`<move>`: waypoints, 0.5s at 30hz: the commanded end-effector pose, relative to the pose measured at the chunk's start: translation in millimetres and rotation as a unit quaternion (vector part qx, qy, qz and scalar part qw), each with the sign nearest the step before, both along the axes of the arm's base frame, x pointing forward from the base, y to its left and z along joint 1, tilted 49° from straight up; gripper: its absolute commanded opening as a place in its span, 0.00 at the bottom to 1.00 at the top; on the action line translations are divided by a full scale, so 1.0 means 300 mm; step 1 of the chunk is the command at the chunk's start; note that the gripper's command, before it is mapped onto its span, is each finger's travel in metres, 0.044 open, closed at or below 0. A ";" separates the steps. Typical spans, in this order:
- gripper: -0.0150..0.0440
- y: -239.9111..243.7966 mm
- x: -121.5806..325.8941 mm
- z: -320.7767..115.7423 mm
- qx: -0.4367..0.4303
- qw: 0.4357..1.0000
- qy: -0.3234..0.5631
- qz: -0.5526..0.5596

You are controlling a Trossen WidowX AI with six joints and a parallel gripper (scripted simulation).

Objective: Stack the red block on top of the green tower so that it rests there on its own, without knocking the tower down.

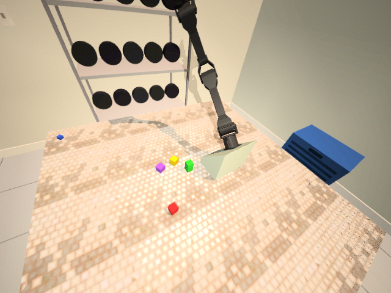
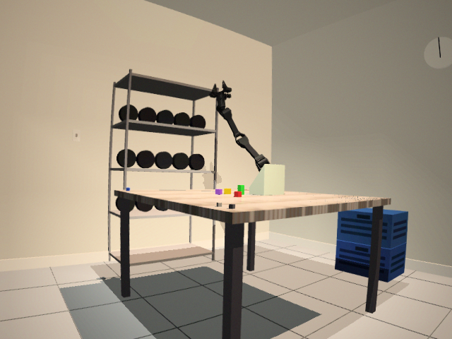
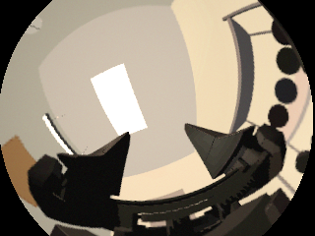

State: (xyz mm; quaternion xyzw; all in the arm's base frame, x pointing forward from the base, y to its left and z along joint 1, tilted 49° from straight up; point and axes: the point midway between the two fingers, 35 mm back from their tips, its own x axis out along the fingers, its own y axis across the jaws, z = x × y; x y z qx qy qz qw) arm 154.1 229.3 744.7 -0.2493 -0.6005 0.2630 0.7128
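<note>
The gripper (image 3: pixel 157 145) points up toward the ceiling, jaws spread wide, gripping nothing. The red block (image 1: pixel 173 208) sits on the table (image 1: pixel 252 236), well apart from the green tower (image 1: pixel 189 165).

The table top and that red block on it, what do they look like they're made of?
The table top looks like pale wood: in the exterior view it shows long streaks and a striped brown edge. From above it reads more as a mosaic of small glossy squares, so I can't settle which. The red block is a plain, even colour with no grain, perhaps painted wood or plastic.
</note>
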 end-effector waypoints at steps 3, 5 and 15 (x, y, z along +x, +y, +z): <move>1.00 0.060 0.113 -0.062 -0.018 0.998 0.060 -0.005; 1.00 0.116 0.231 -0.137 -0.034 0.992 0.123 -0.013; 1.00 0.242 0.632 -0.482 -0.082 0.938 0.328 -0.069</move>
